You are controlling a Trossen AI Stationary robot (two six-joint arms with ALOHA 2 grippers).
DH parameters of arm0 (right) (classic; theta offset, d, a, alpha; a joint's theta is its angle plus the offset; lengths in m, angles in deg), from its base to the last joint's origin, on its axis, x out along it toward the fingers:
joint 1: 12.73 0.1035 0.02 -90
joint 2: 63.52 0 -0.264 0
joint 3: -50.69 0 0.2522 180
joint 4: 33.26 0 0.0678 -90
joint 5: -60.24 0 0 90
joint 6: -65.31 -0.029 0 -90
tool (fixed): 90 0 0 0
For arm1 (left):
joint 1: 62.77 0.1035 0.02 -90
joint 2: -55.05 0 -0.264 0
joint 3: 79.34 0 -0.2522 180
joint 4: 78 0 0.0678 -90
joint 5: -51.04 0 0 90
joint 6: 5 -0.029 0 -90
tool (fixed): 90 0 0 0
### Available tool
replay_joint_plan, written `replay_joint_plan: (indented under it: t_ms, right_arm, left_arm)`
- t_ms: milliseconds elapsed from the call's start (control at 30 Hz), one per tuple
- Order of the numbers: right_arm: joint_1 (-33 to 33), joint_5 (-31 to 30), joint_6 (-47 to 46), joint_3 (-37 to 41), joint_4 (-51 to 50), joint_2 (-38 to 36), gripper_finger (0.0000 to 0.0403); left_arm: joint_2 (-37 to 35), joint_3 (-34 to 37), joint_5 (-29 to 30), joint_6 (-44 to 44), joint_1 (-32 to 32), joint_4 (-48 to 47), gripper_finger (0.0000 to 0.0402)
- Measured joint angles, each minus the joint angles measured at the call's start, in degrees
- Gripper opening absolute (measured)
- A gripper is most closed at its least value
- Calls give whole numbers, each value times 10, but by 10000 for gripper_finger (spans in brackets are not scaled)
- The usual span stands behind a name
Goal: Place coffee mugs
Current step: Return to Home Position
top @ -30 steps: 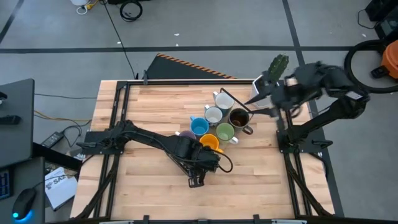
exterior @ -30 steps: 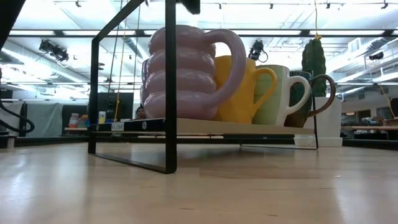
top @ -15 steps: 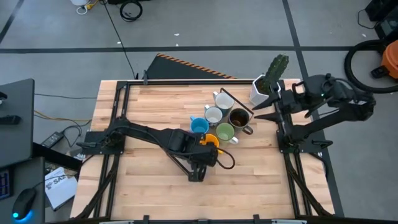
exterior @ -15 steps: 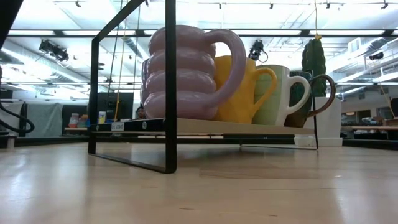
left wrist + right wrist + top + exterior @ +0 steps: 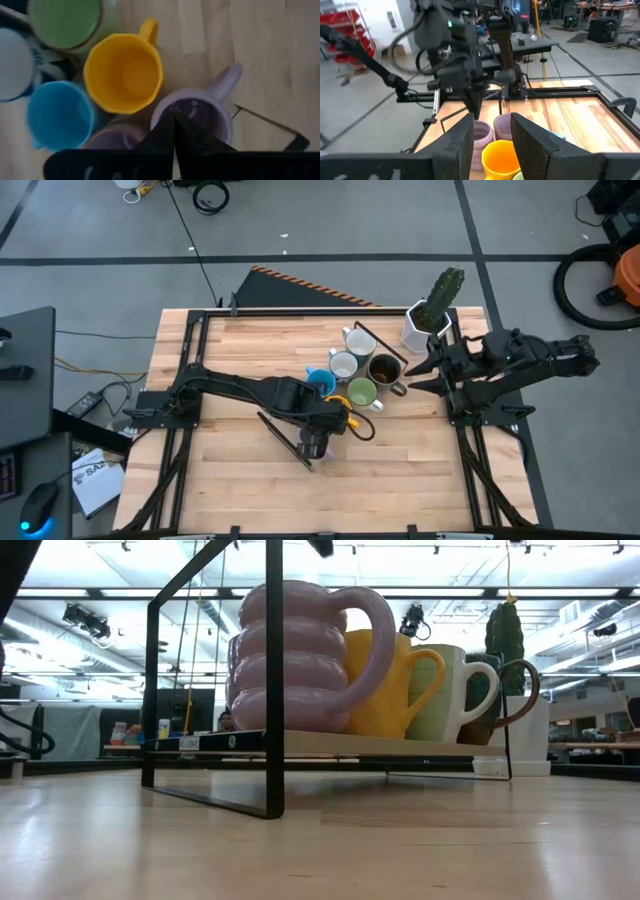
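Note:
The coffee mugs stand clustered on a low black-framed wooden shelf (image 5: 330, 743): white (image 5: 358, 340), pale grey (image 5: 343, 365), dark brown (image 5: 384, 368), blue (image 5: 320, 383), green (image 5: 362, 392) and orange (image 5: 340, 406). Two lavender mugs (image 5: 195, 112) (image 5: 117, 139) stand at the cluster's near side. My left gripper (image 5: 174, 120) is shut, pointing down just above the lavender mug with the handle; its tip (image 5: 320, 548) is clear of the rim. To the cluster's right, my right gripper (image 5: 418, 376) is open and pointing left at the mugs.
A white pot with a green cactus (image 5: 432, 310) stands at the table's far right, behind my right arm. The shelf's black frame (image 5: 273, 680) rises above the mugs at the near corner. Bare wood lies left of and in front of the cluster.
My left gripper has shut and drawn in slightly toward the mugs, over the near lavender mug. My right arm has swung down from beside the cactus toward the near edge and now lies level, pointing at the mugs. The mugs have not moved.

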State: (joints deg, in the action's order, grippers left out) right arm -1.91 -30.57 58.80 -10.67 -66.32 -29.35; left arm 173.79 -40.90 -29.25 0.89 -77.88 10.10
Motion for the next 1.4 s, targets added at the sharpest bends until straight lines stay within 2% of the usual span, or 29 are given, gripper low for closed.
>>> replay_joint_plan:
  t_ms: [433, 533, 667, 800, 1233, 1400]
  right_arm:
    - [26, -14, -51, 184, 150, -98, 134]
    - [34, -32, -63, 239, 199, -112, 134]
    - [39, -42, -85, 293, 254, -125, 134]
    - [45, -42, -98, 316, 274, -135, 134]
    - [47, -43, -74, 373, 332, -148, 134]
    - [47, -43, -57, 399, 354, -149, 134]
  left_arm:
    - [-60, 1, 53, -15, 4, 4, 8]
    - [-63, 37, 57, -35, 3, 30, 8]
    - [-86, 123, 24, -60, 12, 95, 9]
    - [-146, 222, 6, -63, 34, 160, 9]
    - [-466, 637, 7, -49, 63, 517, 9]
    - [-580, 758, 11, -30, 69, 596, 9]
